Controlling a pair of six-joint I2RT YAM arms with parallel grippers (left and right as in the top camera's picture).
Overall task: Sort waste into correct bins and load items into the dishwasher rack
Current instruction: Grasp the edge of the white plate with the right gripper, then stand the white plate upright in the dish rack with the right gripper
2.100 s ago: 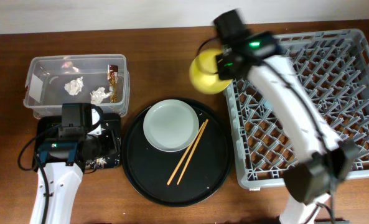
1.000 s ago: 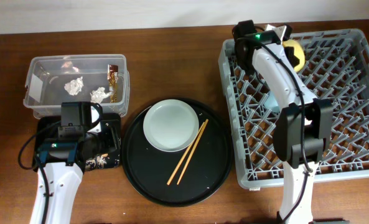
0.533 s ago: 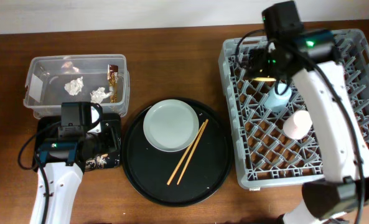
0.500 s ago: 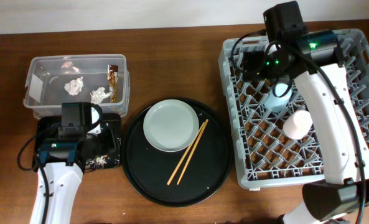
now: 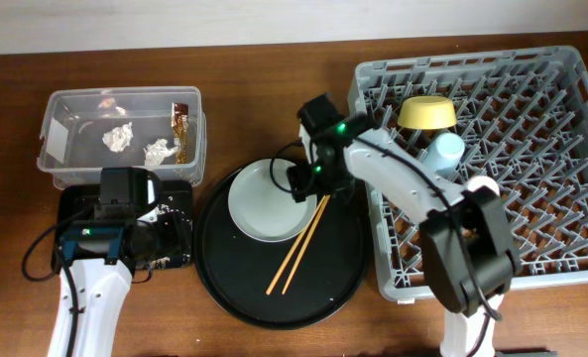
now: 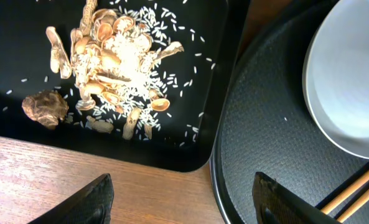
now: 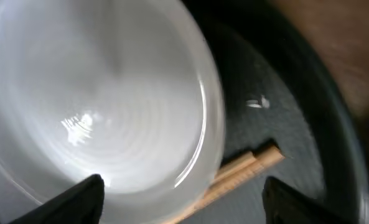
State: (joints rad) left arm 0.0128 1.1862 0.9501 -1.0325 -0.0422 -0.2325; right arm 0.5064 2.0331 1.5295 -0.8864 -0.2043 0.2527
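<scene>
Beyond the left hand (image 6: pixel 183 194), toward the far edge of the bench (image 5: pixel 274 59), stands the clear box (image 5: pixel 60 104). It holds white tissue bits (image 5: pixel 118 137) and a brown-gold wrapper (image 5: pixel 179 124). The left hand hangs over the near part of the shallow black tray (image 6: pixel 196 93), its fingers (image 6: pixel 94 198) spread wide with nothing between them. Ahead of it and to its left, beige-brown food scraps (image 6: pixel 106 59) lie heaped in that tray among scattered white rice grains (image 6: pixel 172 74).

To the left hand's right sits the round black tray (image 5: pixel 244 288), carrying the pale plate (image 5: pixel 259 203) and the chopsticks (image 5: pixel 295 250).

The right hand (image 7: pixel 183 190) hovers low over the plate's right rim and the far ends of the chopsticks. It is wide open and grips nothing. In its wrist view the plate fills the space ahead and to its left. The chopstick tips lie at the rim, though whether they touch it cannot be told.

To the right hand's right is the grey rack (image 5: pixel 531 228). The yellow bowl (image 5: pixel 427 112) sits upside down near its far edge, with the light-blue cup (image 5: pixel 444 149) just beside it. The pink cup (image 5: pixel 482 185) stands a little nearer.
</scene>
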